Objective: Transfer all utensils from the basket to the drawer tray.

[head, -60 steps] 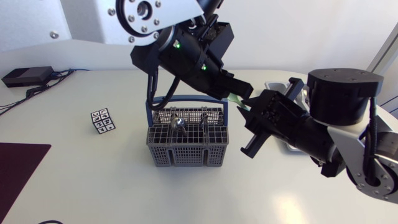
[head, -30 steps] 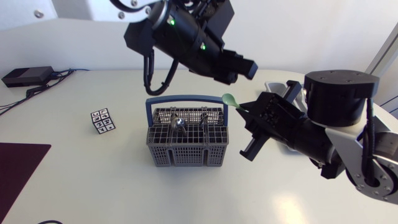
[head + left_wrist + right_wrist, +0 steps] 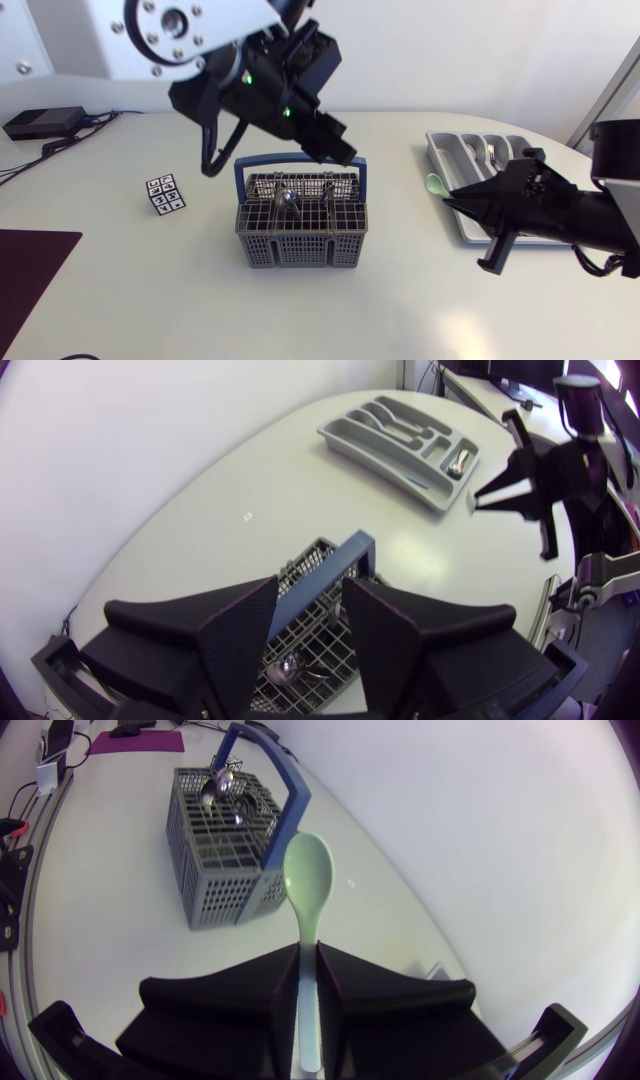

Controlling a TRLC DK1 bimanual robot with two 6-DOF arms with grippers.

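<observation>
The grey wire basket (image 3: pixel 300 235) with a blue handle stands mid-table and holds metal utensils (image 3: pixel 287 200). Just above its far right corner hangs my left gripper (image 3: pixel 338 150), open and empty. In the left wrist view the left gripper (image 3: pixel 310 630) has the basket's handle (image 3: pixel 335 565) below the gap between its fingers. My right gripper (image 3: pixel 462 192) is shut on a pale green spoon (image 3: pixel 435 183), held at the near left edge of the grey drawer tray (image 3: pixel 432 140). In the right wrist view the spoon (image 3: pixel 305 875) sticks out ahead of the right gripper (image 3: pixel 308 970), towards the basket (image 3: pixel 225 850).
The tray (image 3: pixel 400 435) has metal cutlery in its compartments. A marker cube (image 3: pixel 165 194) sits left of the basket. A black box (image 3: pixel 45 122) with cables lies at the far left, and a dark mat (image 3: pixel 25 270) at the near left edge.
My left gripper let go of the green spoon, opened and drew back left over the basket. My right gripper took the spoon and carried it right to the tray.
</observation>
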